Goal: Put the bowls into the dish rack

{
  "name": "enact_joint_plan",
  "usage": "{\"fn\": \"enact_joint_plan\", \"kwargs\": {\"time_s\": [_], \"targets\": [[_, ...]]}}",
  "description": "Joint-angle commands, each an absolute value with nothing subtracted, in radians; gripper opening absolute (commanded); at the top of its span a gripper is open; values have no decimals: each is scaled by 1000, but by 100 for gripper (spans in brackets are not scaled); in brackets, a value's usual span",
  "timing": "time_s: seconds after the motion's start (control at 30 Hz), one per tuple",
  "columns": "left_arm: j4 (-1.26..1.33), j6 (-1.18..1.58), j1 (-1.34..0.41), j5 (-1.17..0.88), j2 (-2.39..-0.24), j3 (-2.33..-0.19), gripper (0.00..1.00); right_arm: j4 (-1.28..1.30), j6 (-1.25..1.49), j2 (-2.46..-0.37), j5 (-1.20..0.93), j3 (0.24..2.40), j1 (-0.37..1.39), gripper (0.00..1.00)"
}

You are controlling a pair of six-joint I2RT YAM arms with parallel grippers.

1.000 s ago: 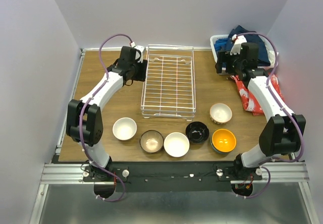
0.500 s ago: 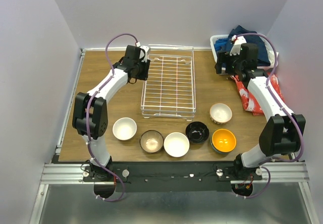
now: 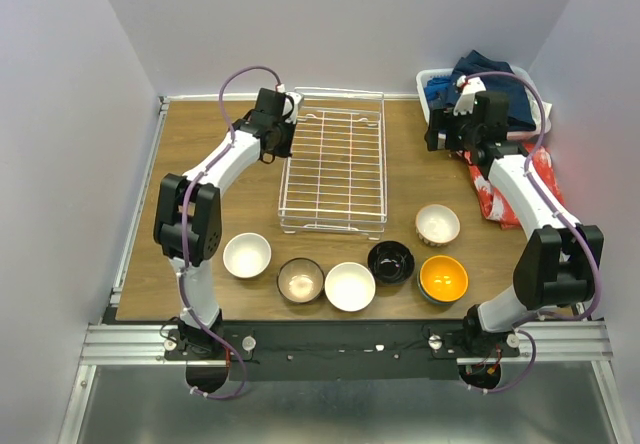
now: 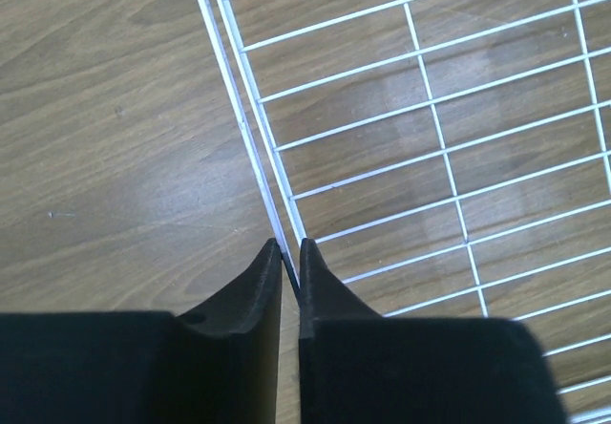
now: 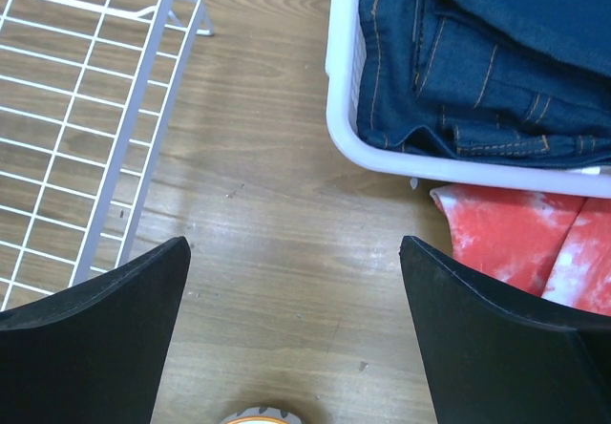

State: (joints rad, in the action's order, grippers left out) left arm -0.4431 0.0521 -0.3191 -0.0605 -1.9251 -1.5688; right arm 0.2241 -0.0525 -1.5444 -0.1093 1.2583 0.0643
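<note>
**Rack (image 3: 335, 161) unloaded; left gripper closed on its rim, right gripper empty**

Top view. The rack sits mid-table toward the far edge, with nothing in it. Six bowls stand on the table (image 3: 185, 134) along the near edge: white bowl (image 3: 246, 255), brown bowl (image 3: 300, 279), second white bowl (image 3: 350, 286), black bowl (image 3: 391, 261), orange bowl (image 3: 443, 278) and cream bowl (image 3: 437, 224). The left gripper (image 3: 280, 124) is at the rack's far-left corner. The right gripper (image 3: 447, 132) is beside the basket (image 3: 427, 73) at the far-right corner.

Left wrist view. The fingers (image 4: 267, 281) are closed to a thin slit. The rack's rim wire lines up with the slit and is held between the fingers.

Right wrist view. The jaws are spread wide and hold nothing. Bare wood lies below, with the rack corner to one side and the basket to the other.

Handling note. The step in hand is likely grasping the rack to move it.
- Keep the left jaws closed while moving the rack.
- Give each arm its nearest bowl.
- Pinch a rim with one finger inside and one outside.
- Lift clear of the neighbouring bowls.
</note>
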Motion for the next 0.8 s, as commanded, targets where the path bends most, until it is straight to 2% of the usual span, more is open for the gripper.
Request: {"fn": "enact_joint_plan", "kwargs": {"time_s": [0.0, 0.07, 0.37, 0.5, 0.6, 0.77], "targets": [[-475, 14, -324, -63, -1962, -1664, 6, 199, -49, -1509, -98, 1236, 64, 99], [-492, 23, -322, -72, -1971, -1692, 0, 199, -51, -1506, -94, 1232, 66, 98], [-476, -42, -321, -90, -2068, -1842, 0, 198, -52, -1519, -98, 1232, 64, 98], [-521, -107, -316, -113, -2196, -2052, 0, 201, -55, -1531, -100, 1243, 64, 98], [-516, -178, -316, -124, -2252, -2126, 0, 204, -61, -1532, -100, 1247, 64, 98], [-365, -397, -308, -150, -2249, -2051, 0, 224, -115, -1537, -156, 1249, 64, 99]]}}
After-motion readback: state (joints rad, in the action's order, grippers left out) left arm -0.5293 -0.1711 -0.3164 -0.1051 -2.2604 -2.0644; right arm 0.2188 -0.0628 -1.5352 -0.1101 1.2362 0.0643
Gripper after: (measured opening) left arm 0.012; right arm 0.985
